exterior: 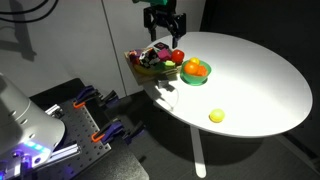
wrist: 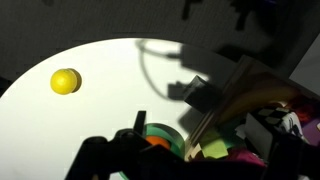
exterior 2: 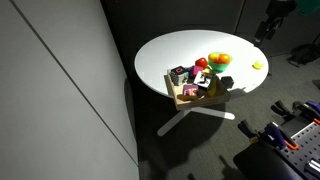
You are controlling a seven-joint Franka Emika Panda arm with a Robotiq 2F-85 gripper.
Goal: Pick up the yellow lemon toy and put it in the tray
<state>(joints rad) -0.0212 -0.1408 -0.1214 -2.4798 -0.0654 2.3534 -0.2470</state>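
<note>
The yellow lemon toy (exterior: 216, 116) lies alone on the white round table, near its front edge. It also shows in an exterior view (exterior 2: 257, 65) and at the left of the wrist view (wrist: 66, 81). The tan tray (exterior: 136, 60) sits at the table's edge, full of mixed items, and shows in an exterior view (exterior 2: 184, 100) and the wrist view (wrist: 232, 88). My gripper (exterior: 163, 30) hangs open and empty high above the tray and bowl, well away from the lemon. Its dark fingers (wrist: 195, 158) frame the bottom of the wrist view.
A green bowl (exterior: 197, 71) with an orange fruit stands next to the tray, and a red round fruit (exterior: 177, 55) sits beside it. The bowl also shows in the wrist view (wrist: 160, 133). The white table (exterior: 250, 70) is bare around the lemon. Clamps and equipment sit at the edge of the robot's dark bench.
</note>
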